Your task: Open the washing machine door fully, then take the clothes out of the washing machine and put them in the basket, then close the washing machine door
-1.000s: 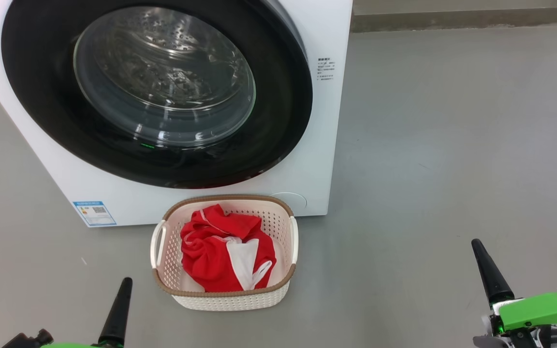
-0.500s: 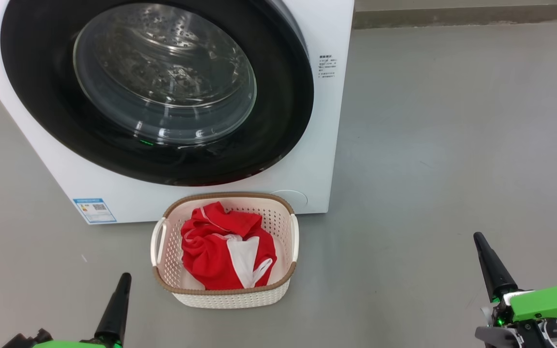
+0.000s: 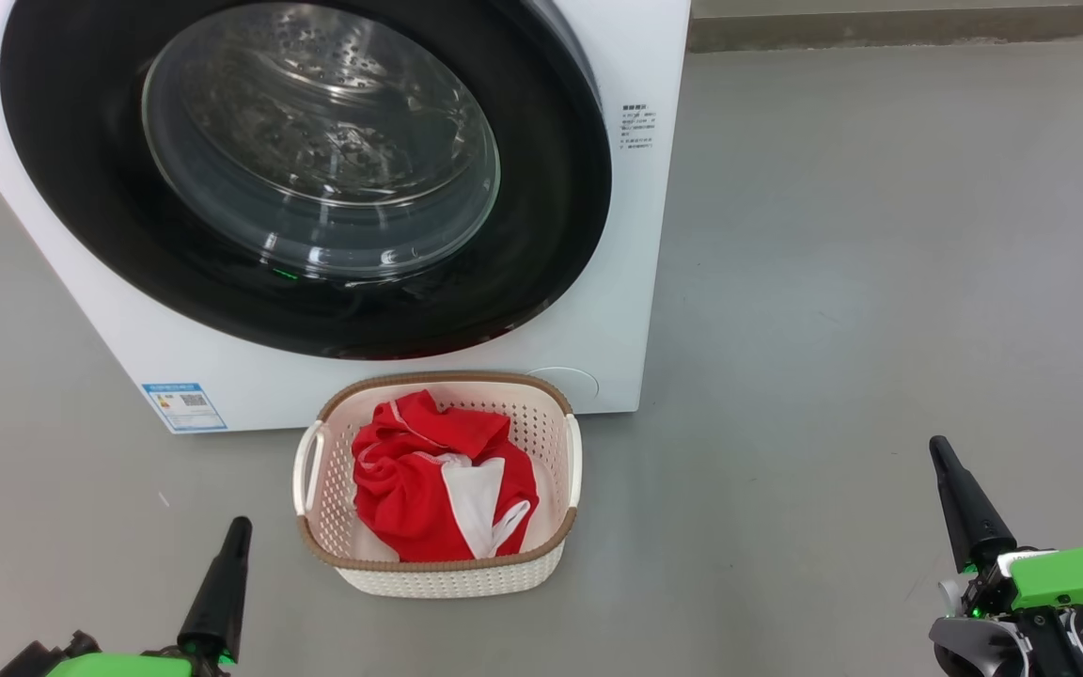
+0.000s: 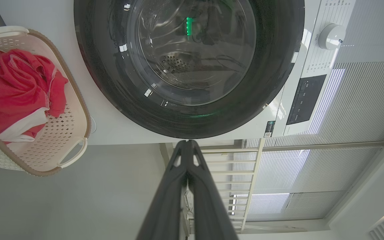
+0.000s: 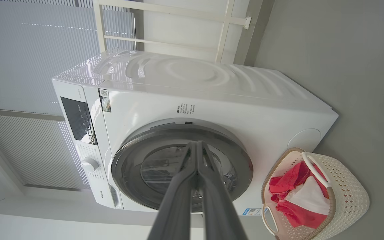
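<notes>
- Grey floor [image 3: 833, 282]: washer [image 3: 631, 235], door [image 3: 81, 188] apparently flush shut.
- Basket [image 3: 438, 566] at washer's foot, holding clothes [image 3: 400, 498].
- Left gripper [image 3: 239, 527], right gripper [image 3: 938, 449]: pinched closed, empty.
- Advice: task likely complete; retreat clear of basket.

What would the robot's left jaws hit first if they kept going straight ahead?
Probably the door: in the left wrist view the shut left jaws aim at its black rim, with nothing in between. Depth is unclear, so they might just pass its edge.
</notes>
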Available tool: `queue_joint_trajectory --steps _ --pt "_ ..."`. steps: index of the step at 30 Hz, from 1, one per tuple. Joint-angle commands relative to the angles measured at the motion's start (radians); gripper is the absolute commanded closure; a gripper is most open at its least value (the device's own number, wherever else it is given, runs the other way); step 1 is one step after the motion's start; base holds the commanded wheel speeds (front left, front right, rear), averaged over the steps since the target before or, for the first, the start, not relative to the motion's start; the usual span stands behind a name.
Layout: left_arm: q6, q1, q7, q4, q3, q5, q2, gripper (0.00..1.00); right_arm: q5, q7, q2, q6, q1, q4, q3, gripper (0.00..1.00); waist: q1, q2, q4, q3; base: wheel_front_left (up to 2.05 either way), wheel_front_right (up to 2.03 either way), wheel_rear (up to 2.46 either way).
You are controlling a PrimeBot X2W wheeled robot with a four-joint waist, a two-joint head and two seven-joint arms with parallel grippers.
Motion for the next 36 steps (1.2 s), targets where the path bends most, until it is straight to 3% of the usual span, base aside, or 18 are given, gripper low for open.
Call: queue_joint_trajectory --steps 1,36 --pt "-0.007 -0.04 0.005 -0.02 0.036 -0.006 0.011 1.0 0.004 0.007 -0.012 -0.001 -0.044 -0.025 0.019 1.0 0.0 -0.0001 0.0 0.0 0.0 0.0 0.0" --pt "-0.007 -0.04 0.004 -0.021 0.035 -0.007 0.011 1.0 -0.003 0.013 -0.006 -0.001 -0.045 -0.024 0.011 1.0 0.0 -0.0001 0.0 0.0 0.0 0.0 0.0"
